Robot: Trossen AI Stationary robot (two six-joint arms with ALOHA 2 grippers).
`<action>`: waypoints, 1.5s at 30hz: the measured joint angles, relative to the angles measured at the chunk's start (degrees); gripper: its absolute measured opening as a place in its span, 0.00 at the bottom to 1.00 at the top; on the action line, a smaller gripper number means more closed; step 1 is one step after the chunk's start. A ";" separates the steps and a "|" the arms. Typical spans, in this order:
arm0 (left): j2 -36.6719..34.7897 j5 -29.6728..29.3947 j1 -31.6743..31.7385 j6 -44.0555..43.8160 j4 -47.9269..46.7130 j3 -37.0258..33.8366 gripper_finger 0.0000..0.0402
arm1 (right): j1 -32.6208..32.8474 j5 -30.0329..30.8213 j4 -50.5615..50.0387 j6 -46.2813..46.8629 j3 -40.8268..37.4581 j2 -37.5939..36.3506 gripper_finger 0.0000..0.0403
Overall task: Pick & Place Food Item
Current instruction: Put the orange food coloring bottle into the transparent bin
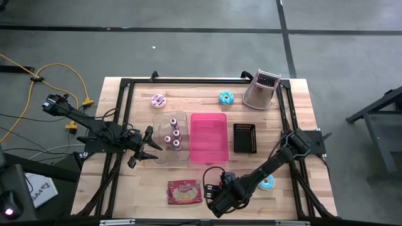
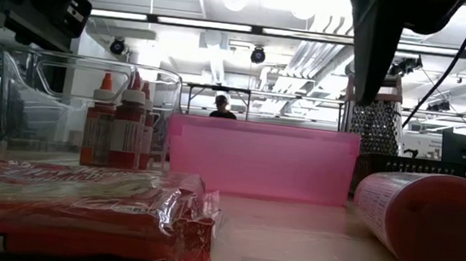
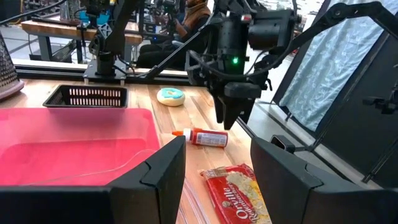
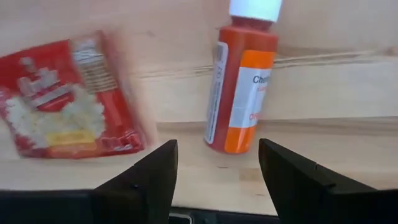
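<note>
Wooden table (image 1: 276, 113), near edge: right gripper (image 1: 217, 198) hovers above lying orange bottle (image 4: 239, 93), fingers wide, empty. It should centre on the bottle's body before closing, clear of popcorn bag (image 1: 184, 191). Left gripper (image 1: 143, 150) waits open, empty, at clear bin (image 1: 182, 116).

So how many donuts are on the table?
3: a pink donut and a blue donut near the far edge, and another blue one near the front, partly under the right arm.

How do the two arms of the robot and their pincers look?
Both arms are dark, nearly black, built of slim jointed segments. The left pincer and right pincer each end in two tapering black fingers. A small green light glows on the right arm's wrist.
</note>
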 joint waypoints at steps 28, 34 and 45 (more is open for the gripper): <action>0.00 0.03 0.00 0.02 -0.04 0.00 0.44 | -0.38 -0.15 -1.38 0.30 -0.08 4.61 0.52; -0.02 0.04 0.00 0.02 -0.05 0.00 0.44 | -0.63 -0.57 -0.46 -1.38 -0.02 5.95 0.52; -0.01 0.04 0.00 -0.22 -0.02 0.00 0.44 | -0.95 -0.98 -0.43 -2.50 0.01 6.33 0.43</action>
